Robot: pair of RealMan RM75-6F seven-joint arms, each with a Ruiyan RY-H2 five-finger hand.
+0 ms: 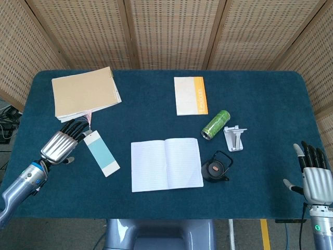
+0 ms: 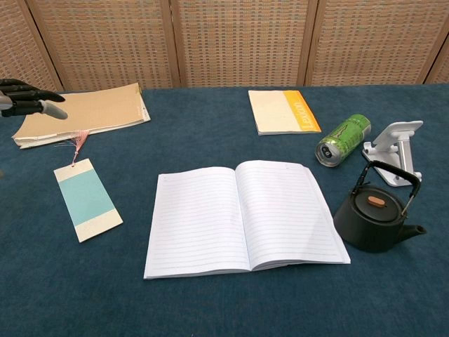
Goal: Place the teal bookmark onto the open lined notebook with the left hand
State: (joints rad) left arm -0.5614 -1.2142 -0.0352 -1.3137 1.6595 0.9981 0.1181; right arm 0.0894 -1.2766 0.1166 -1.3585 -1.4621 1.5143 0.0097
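table: matt blue cloth | kettle: matt black metal | screen: woven cane

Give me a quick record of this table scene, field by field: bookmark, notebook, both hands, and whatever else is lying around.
bookmark: teal bookmark, flat on the cloth, left of notebook
notebook: open lined notebook, nothing on it
left hand: open, just beside bookmark's tasselled end
right hand: open, at the table's right edge
others: black kettle, green can
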